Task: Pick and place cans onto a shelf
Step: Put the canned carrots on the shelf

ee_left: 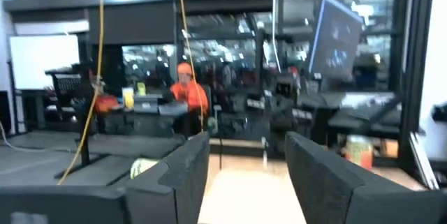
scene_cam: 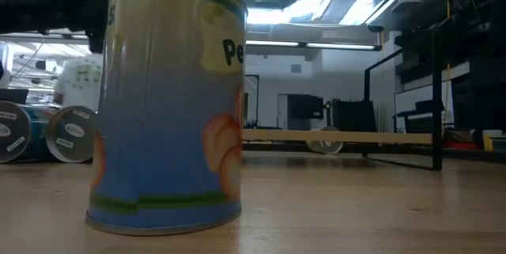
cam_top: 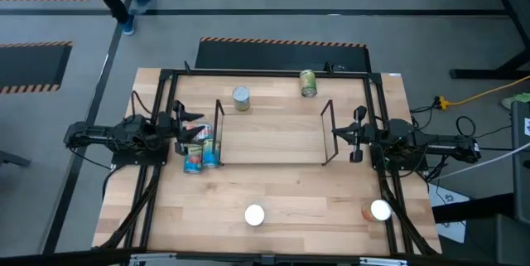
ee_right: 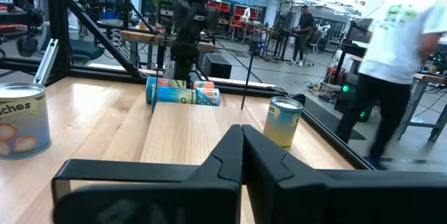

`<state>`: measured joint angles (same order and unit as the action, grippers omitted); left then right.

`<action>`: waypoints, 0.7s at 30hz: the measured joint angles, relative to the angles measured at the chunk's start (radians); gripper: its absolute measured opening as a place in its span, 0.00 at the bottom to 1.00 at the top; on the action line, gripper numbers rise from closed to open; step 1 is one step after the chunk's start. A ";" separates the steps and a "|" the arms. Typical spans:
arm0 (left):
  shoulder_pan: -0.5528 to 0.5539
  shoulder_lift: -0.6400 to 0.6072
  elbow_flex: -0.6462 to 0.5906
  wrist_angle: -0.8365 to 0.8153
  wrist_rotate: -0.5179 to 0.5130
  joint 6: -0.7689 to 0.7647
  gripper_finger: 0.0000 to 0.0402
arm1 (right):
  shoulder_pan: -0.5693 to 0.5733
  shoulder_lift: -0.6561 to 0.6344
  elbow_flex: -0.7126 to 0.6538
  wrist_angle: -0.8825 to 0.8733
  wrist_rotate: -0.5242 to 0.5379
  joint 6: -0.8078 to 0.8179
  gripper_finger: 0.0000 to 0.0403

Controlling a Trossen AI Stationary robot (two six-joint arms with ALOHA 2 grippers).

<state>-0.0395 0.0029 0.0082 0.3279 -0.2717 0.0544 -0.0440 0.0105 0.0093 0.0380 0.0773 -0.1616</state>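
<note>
1. Three small cylindrical tins with blue and orange labels [cam_top: 201, 153] lie on their sides, touching each other, at the left end of the low black wire shelf [cam_top: 327, 133]. All sit just outside the end wires. They lie flat on the table beside the rack, I judge.
2. The left gripper [cam_top: 185, 129] sits right beside these cans with its dark fingers [ee_left: 183, 175] spread wide and nothing between them, which reads as a can just set down.
3. Also loose on the pale wooden table [cam_top: 290, 187] are:
   - a grey-topped upright can [cam_top: 241, 99] and a green-labelled can [cam_top: 308, 83] towards the far edge;
   - a white-topped can [cam_top: 254, 215] and an orange-sided, white-topped can [cam_top: 378, 210] towards the near edge.
4. The right gripper [cam_top: 346, 136] waits at the shelf's right end, fingers [ee_right: 230, 155] pressed together and empty.
5. The whole shelf is bare, leaving free room for cans. The upright end wires and the larger black table frame [cam_top: 265, 73] are the edges to clear.
</note>
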 joint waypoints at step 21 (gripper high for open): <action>0.041 0.405 0.333 0.094 -0.173 0.004 0.47 | 0.000 0.000 0.000 0.000 0.000 0.000 0.03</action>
<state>0.0019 0.4074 0.3410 0.4220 -0.4447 0.0582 -0.0437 0.0105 0.0093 0.0383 0.0773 -0.1619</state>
